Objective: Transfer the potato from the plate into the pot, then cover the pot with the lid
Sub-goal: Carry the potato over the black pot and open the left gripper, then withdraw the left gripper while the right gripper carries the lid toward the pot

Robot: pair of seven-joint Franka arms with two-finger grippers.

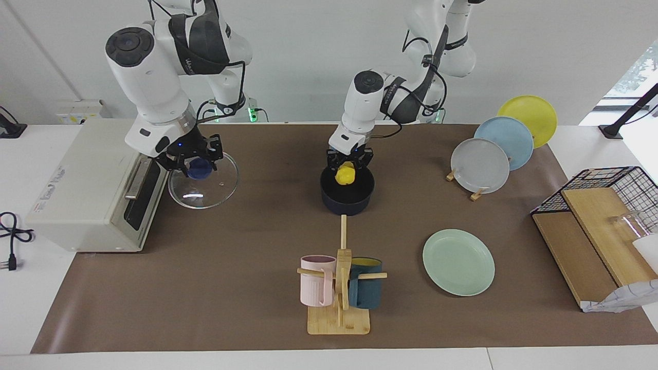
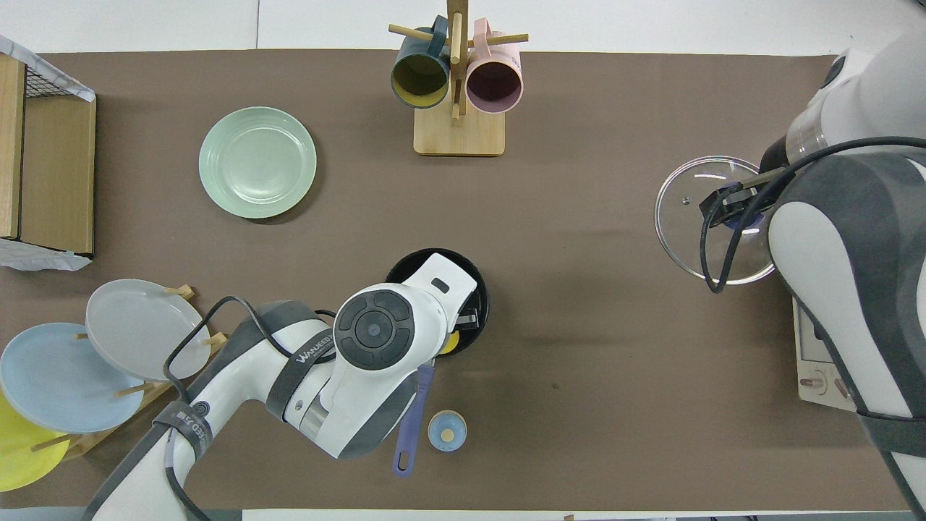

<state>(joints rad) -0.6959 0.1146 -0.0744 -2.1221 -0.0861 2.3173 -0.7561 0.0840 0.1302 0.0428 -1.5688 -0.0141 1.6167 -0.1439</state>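
Left claw (image 1: 349, 163) is right over the pot (image 1: 347, 191), fingers clamped on the potato (image 1: 345, 174), which hangs just above the pot's black inside, at its rim nearer the robots. In the overhead view the left arm's wrist covers most of the pot (image 2: 474, 289), with only a sliver of the potato (image 2: 450, 342) peeking out beneath it and the long blue handle (image 2: 410, 423) pointing back toward the robots. Next to that handle sits a small blue-topped bell (image 2: 447, 430).

Over at the right arm's end of the desk (image 1: 247, 288), the right claw (image 1: 191, 163) is at the lid (image 1: 204, 181), fingers set on either side of its blue knob (image 1: 199, 168); whether they are actually squeezing it I cannot tell. The lid is just in front of the white toaster oven (image 1: 87, 190).

The plate (image 1: 458, 262) lies bare toward the left arm's end, farther from the robots than the pot. Beside it, mid-desk, stands the wooden mug tree (image 1: 340, 288) with a pink mug (image 1: 316, 280) and a dark teal mug (image 1: 366, 289). A rack nearer the robots holds grey (image 1: 480, 165), light blue (image 1: 505, 142) and yellow (image 1: 528, 117) plates.
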